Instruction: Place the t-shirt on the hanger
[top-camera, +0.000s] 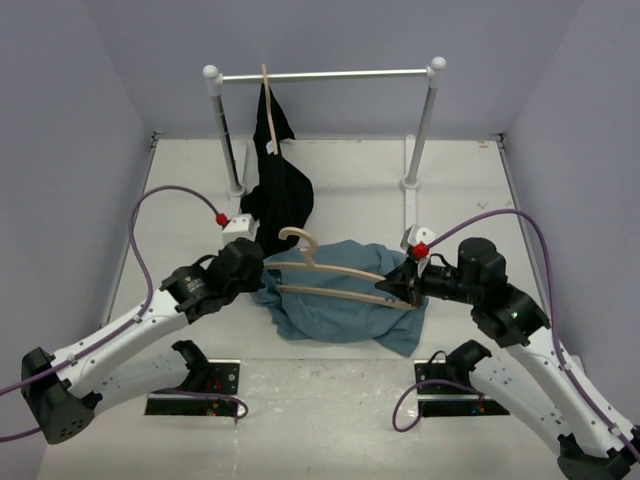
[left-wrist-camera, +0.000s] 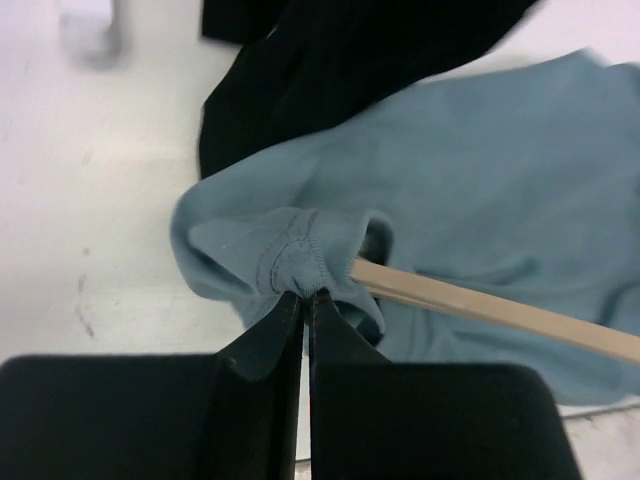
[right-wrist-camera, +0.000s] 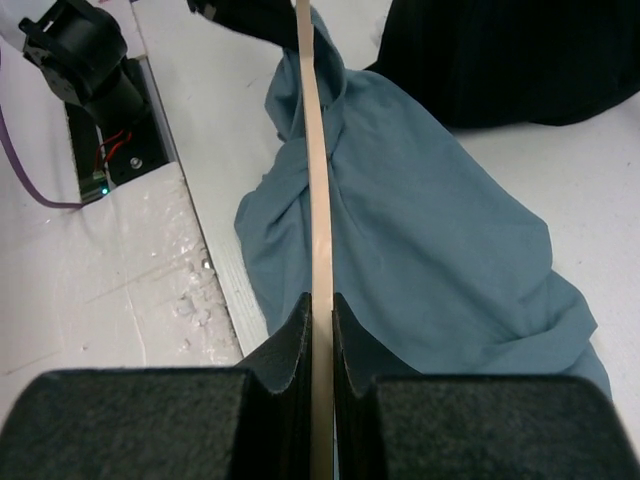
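The blue-grey t-shirt (top-camera: 345, 300) lies crumpled on the table between the arms. The tan wooden hanger (top-camera: 330, 270) lies across it, hook up and to the left. My left gripper (top-camera: 262, 283) is shut on a hemmed edge of the t-shirt (left-wrist-camera: 290, 255), right beside the hanger's left end (left-wrist-camera: 480, 305). My right gripper (top-camera: 402, 290) is shut on the hanger's right end; in the right wrist view the wooden bar (right-wrist-camera: 320, 200) runs straight out from between the fingers over the t-shirt (right-wrist-camera: 430, 230).
A black garment (top-camera: 277, 190) hangs on another hanger from the white rail (top-camera: 325, 75) at the back and pools onto the table, touching the t-shirt's far edge. The rail's posts (top-camera: 420, 120) stand behind. Arm base plates (top-camera: 195, 385) sit near the front edge.
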